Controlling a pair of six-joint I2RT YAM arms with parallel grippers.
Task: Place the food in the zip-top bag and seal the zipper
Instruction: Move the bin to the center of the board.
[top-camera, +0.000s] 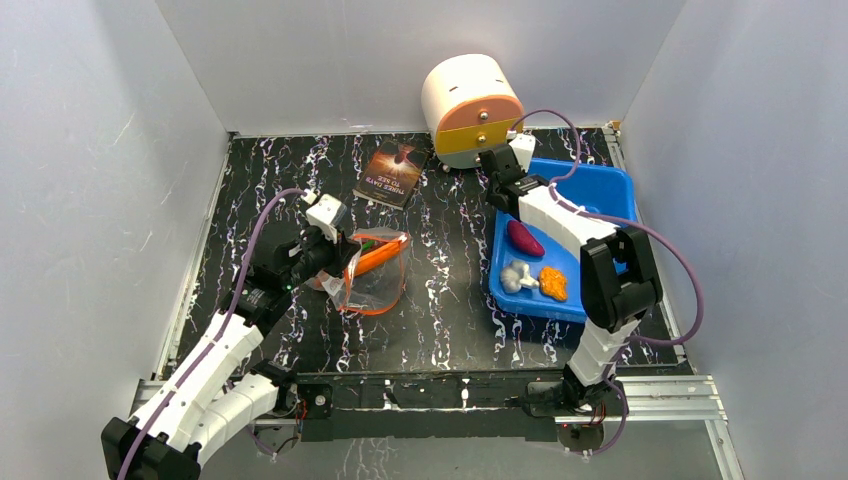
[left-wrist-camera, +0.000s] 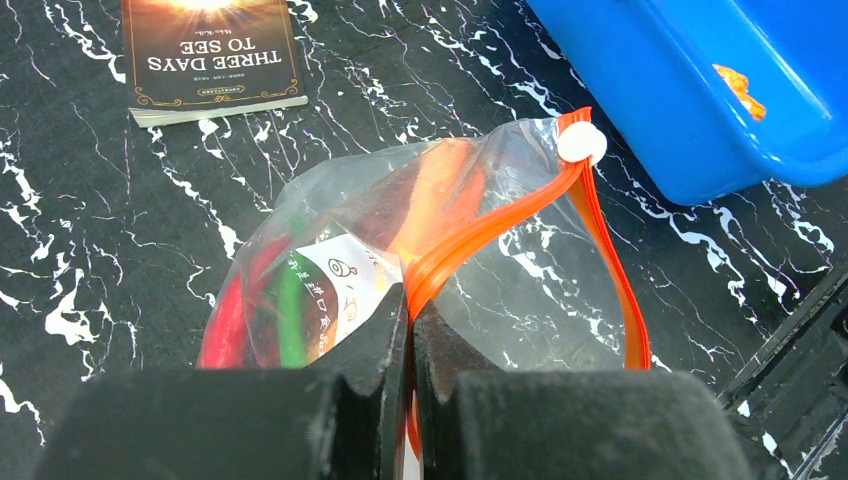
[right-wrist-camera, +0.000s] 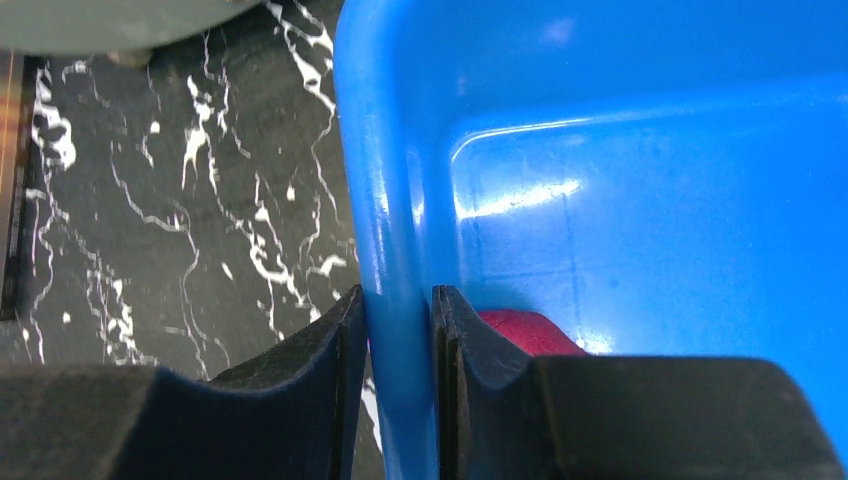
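pinching the zipper (left-wrist-camera: 500, 223) with left gripper (left-wrist-camera: 410, 306), right gripper (right-wrist-camera: 398, 300) clamped on blue bin (right-wrist-camera: 650, 200) wall

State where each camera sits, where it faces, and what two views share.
Top external: high behind the robot, looking down on the table; both arms show.
Left wrist: on the left arm, facing the zip-top bag; left pincer clamps its zipper.
Right wrist: on the right arm, facing the blue tray; right pincer grips its wall.
Shared: top and left wrist both show the book.
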